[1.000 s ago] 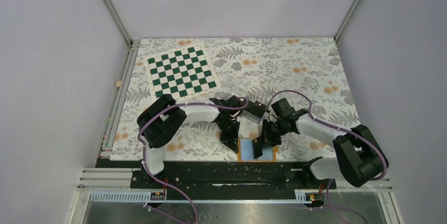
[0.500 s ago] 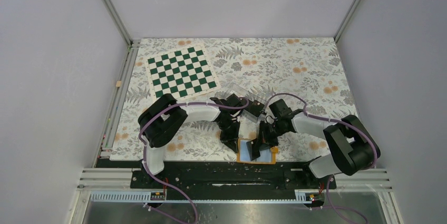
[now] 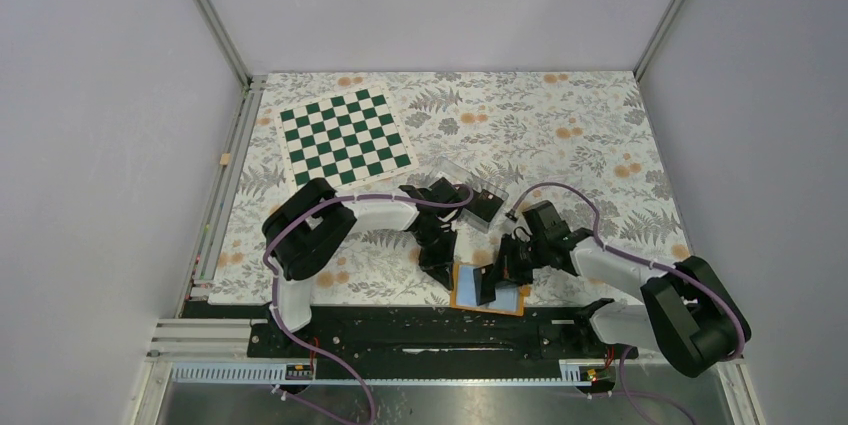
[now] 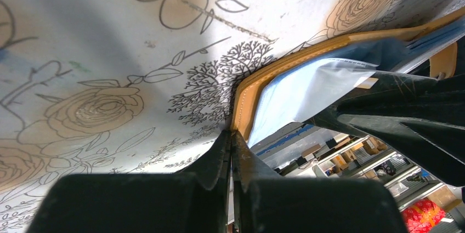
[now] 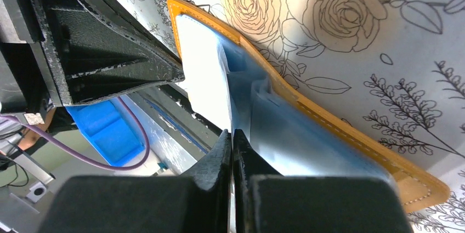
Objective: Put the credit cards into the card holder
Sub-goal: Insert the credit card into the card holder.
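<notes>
Jaws on both arms are shut. The left gripper (image 4: 231,134) presses its closed tips against the orange rim of the card holder (image 3: 510,297), which lies open at the near edge of the worktop (image 3: 560,145). The right gripper (image 5: 231,133) noses into the blue pocket with nothing visibly pinched. Over the last second the right arm has swung its elbow outward and dropped closer.
</notes>
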Motion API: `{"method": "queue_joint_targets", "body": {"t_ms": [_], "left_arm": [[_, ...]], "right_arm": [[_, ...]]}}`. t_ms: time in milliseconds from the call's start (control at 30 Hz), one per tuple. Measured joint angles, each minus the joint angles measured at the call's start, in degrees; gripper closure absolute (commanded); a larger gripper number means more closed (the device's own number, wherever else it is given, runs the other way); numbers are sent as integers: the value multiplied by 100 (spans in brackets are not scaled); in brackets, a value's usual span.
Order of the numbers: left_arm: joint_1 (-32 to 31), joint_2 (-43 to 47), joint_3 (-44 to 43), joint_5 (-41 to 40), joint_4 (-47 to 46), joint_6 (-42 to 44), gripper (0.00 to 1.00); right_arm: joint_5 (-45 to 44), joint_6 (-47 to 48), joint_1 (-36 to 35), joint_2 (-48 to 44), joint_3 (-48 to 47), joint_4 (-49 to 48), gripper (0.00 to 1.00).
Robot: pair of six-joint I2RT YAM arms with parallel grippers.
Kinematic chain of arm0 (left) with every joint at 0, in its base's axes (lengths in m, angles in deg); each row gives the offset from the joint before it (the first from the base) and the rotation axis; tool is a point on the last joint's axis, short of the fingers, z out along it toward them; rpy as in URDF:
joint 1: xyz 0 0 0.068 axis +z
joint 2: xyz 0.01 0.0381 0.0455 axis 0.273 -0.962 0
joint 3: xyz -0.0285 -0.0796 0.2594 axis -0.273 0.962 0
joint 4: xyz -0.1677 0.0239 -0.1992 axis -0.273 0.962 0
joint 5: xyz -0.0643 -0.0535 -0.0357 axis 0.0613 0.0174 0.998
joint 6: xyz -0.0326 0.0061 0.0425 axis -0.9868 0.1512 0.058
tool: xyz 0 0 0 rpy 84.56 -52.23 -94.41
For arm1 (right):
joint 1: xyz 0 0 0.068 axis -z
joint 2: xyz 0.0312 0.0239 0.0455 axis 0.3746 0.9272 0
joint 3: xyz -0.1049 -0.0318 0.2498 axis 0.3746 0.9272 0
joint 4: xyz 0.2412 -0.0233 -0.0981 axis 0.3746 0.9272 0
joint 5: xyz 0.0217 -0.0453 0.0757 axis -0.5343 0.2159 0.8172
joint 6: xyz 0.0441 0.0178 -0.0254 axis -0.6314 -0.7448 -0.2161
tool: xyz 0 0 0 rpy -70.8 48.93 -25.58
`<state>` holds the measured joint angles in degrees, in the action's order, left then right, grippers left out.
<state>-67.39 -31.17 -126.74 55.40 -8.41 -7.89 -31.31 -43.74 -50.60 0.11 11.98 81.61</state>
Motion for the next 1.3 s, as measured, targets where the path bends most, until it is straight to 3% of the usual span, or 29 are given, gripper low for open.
{"method": "queue_joint_targets", "body": {"t_ms": [467,633,933,1300], "left_arm": [[-13,7,74,61,-170,-181,100],[-13,9,79,63,-179,-214,100],[-85,7,79,50,-509,-254,100],[-92,4,79,55,-535,-273,100]], "right_arm": [[39,-280,0,232,254,-1108,97],[31,-304,0,273,219,-1058,75],[-553,168,-22,98,-474,586,44],[-793,535,-111,282,-844,1255,36]]}}
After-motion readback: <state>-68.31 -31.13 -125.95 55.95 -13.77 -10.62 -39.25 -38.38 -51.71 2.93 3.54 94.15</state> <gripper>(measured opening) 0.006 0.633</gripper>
